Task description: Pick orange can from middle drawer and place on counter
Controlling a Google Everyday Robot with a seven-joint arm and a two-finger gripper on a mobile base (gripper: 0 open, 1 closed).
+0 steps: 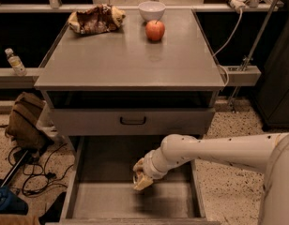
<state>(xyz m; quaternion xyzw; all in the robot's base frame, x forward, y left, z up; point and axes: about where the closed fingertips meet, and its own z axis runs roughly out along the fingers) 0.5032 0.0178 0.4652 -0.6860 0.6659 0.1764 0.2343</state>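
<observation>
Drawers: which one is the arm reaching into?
The open middle drawer, bare-floored; the gripper hangs inside it. The drawer above, with a black handle, is shut.

Far left on the grey surface (125,64): crumpled brown wrinkly snack bag (95,18). Far centre: small round white bowl (152,10), round red apple (155,30) just on its near side. Under the surface: closed grey drawer front with black curved handle (133,121). Left, on a grey ledge: clear plastic bottle (15,62). On the speckled floor (229,182), left: slumped brown fabric bag (25,121), tangled black cables (32,172) nearer. Far right: hanging white cord (229,36). End effector (140,179) near centre, down in the open grey drawer (111,200).
</observation>
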